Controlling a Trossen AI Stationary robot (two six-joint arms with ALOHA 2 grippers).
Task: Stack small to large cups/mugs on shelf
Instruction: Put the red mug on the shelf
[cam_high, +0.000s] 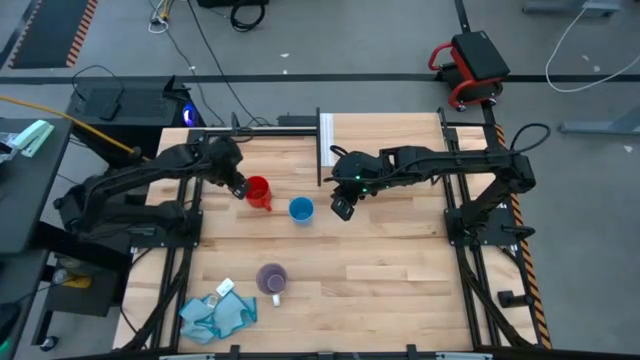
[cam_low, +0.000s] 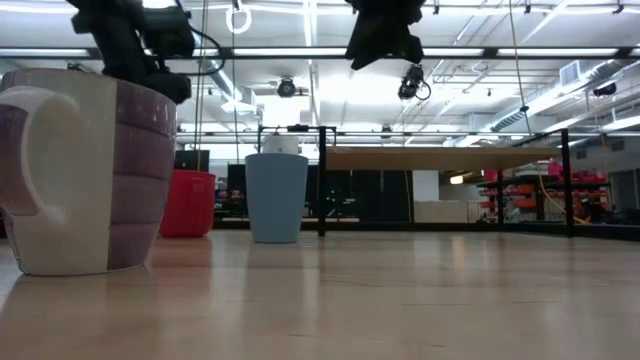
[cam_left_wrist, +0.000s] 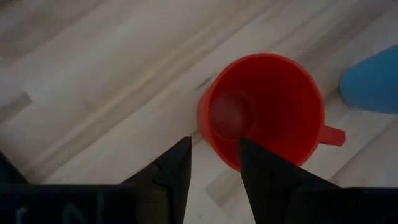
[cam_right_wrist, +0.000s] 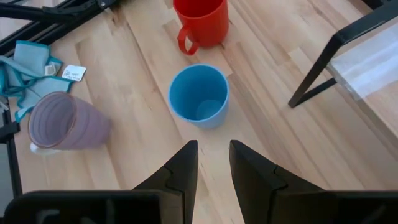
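Three cups stand upright on their bases on the tabletop. The red mug has its handle toward the blue cup. The light-blue cup stands to its right, and the pale purple mug stands nearer the front edge. The shelf is a raised pale board on dark legs at the far side. My left gripper hovers open above the red mug's left rim. My right gripper hangs open, high and just right of the blue cup.
A teal-blue cloth with a small white tag lies at the near left corner. The shelf's dark upright panel and white strip stand behind the blue cup. Bare wood lies right of the purple mug.
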